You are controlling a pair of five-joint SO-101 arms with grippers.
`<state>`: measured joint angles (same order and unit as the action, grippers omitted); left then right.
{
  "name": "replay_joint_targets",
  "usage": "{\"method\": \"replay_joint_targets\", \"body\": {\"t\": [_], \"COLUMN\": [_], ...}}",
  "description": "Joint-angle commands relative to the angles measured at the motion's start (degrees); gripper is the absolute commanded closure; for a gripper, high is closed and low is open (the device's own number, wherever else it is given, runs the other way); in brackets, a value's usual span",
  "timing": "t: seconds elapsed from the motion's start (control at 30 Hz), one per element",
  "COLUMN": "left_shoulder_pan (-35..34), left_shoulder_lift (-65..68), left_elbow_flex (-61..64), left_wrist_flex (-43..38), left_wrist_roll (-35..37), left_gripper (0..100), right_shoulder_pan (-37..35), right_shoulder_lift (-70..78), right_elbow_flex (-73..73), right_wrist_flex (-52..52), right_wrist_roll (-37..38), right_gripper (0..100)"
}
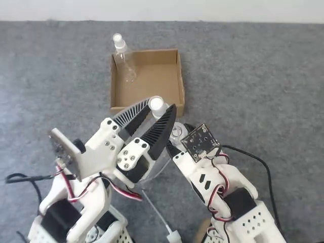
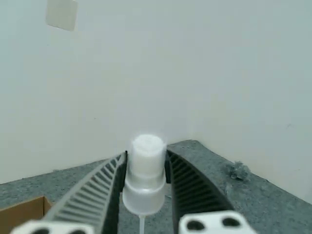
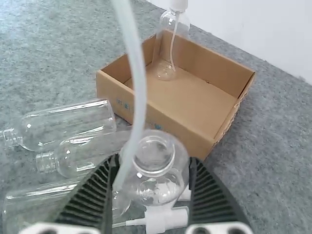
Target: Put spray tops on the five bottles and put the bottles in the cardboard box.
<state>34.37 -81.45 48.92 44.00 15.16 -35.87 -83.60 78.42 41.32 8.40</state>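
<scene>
Both are clamped shut: left gripper [image 2: 146, 155] holds the white plastic spray top [image 2: 145, 170] above the right gripper's [image 3: 153, 163] upright clear bottle [image 3: 153, 187].

Grey carpeted surface [image 1: 263, 76]. White wall [image 1: 162, 9] along top edge of frame. Pale square plate [image 2: 62, 13] on wall. Grey lint clump [image 2: 237, 170] on carpet near wall.
</scene>
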Motion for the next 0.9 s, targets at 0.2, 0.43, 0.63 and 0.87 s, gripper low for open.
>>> {"method": "replay_joint_targets", "body": {"t": [0.2, 0.43, 0.63, 0.87], "left_shoulder_pan": [0.0, -1.14, -3.96, -3.78], "left_shoulder_lift": [-0.35, -0.35, -0.35, -0.35], "left_elbow_flex": [5.49, 6.46, 6.37, 6.73], "left_wrist_flex": [-9.76, -10.64, -10.64, -10.73], "left_wrist_roll": [-3.34, -4.84, -4.84, -4.84], "left_gripper": [99, 99, 99, 99], "right_shoulder_pan": [-0.4, -0.4, -0.4, -0.4], "right_shoulder_lift": [0.48, 0.48, 0.48, 0.48], "right_elbow_flex": [-0.88, -0.79, -0.79, -0.79], "right_wrist_flex": [-1.45, -1.45, -1.45, -1.54], "right_wrist_roll": [0.7, 0.7, 0.7, 0.7], "right_gripper": [97.2, 97.2, 97.2, 97.2]}}
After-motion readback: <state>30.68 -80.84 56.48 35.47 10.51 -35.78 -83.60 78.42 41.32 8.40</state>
